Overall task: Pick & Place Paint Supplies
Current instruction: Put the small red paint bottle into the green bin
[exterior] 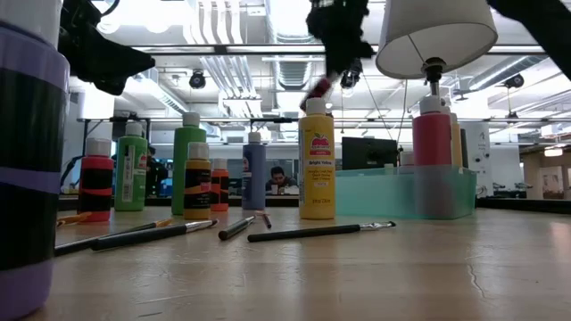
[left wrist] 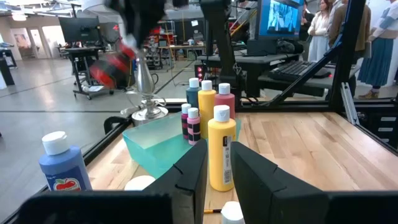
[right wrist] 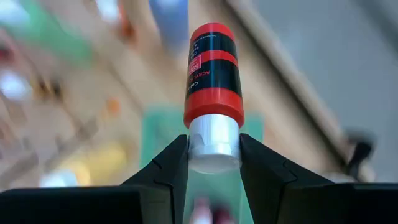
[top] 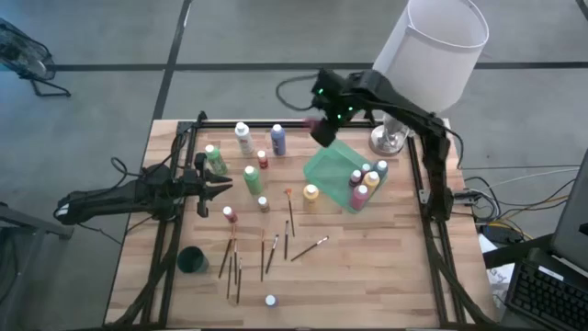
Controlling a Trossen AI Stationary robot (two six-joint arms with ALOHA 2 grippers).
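Item: red paint bottle [right wrist: 212, 71], held. The right end effector [right wrist: 213, 152] pinches it by its white cap, one finger on either side; the bottle's long axis runs straight on out of the fingers, red body and black label band leading. In the high view the right end effector [top: 323, 127] hangs above the bench [top: 367, 276], over the far corner of the translucent green tray [top: 328, 168].

Governing relation: the tray lies just toward 5 o'clock of the held bottle in the high view and below it. By the right wrist view the bottle's cap end already shows against pale green, its body mostly against bare wood. Judged next move: a short carry toward 5 o'clock, then a descent into the bare part of the tray.

Tray contents: several capped bottles [top: 365, 185] stand bunched at its 3 o'clock end. A yellow bottle [top: 310, 193] stands just outside the tray at 7 o'clock.

Left end effector [top: 223, 185]: at 9 o'clock of the tray, fingers a narrow slot apart, gripping nothing, aimed toward the yellow bottle. Other bottles and brushes [top: 235, 267] lie loose at 7 o'clock. The right arm is the nearer to the tray.
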